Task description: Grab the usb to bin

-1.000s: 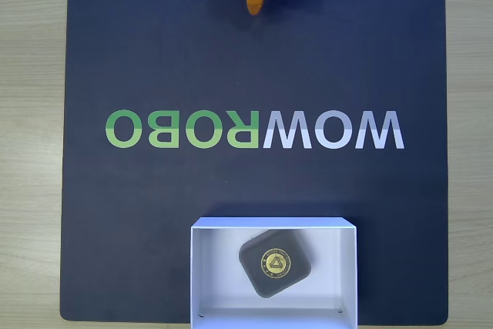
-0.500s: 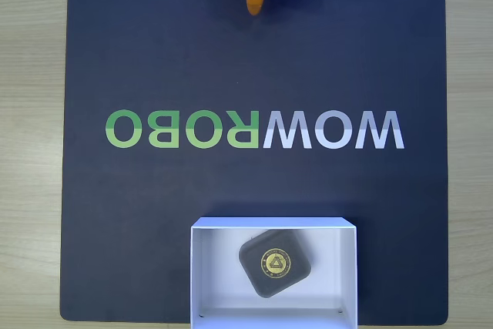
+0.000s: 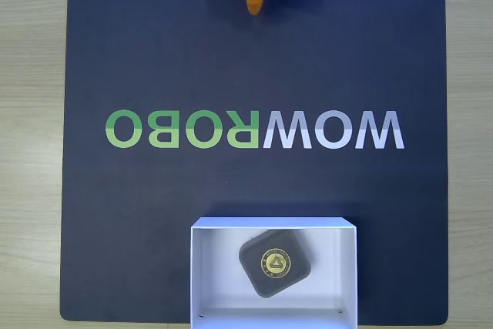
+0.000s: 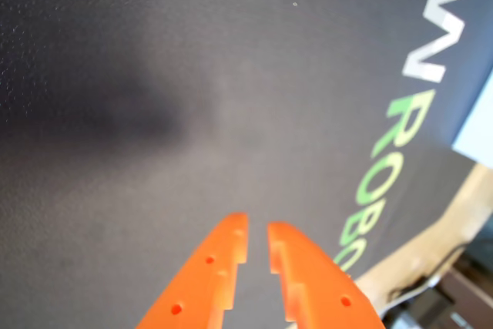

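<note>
In the fixed view the dark mat (image 3: 154, 52) covers most of the wooden table (image 3: 31, 113); the upside-down logo (image 3: 254, 129) in green and grey letters runs across the middle of the mat; the bin (image 3: 339, 267) sits at 6 o'clock on the mat, against its lower edge; the usb (image 3: 274, 263) lies flat inside the bin, near its centre and turned a little, with the yellow emblem facing up; the orange gripper (image 3: 253, 7) hangs at 12 o'clock, well apart from the bin. In the wrist view the gripper (image 4: 256, 233) enters from 6 o'clock over bare mat; its two fingers (image 4: 216, 267) stand nearly together with a thin gap, holding nothing; the logo (image 4: 385, 159) runs at 3 o'clock.
</note>
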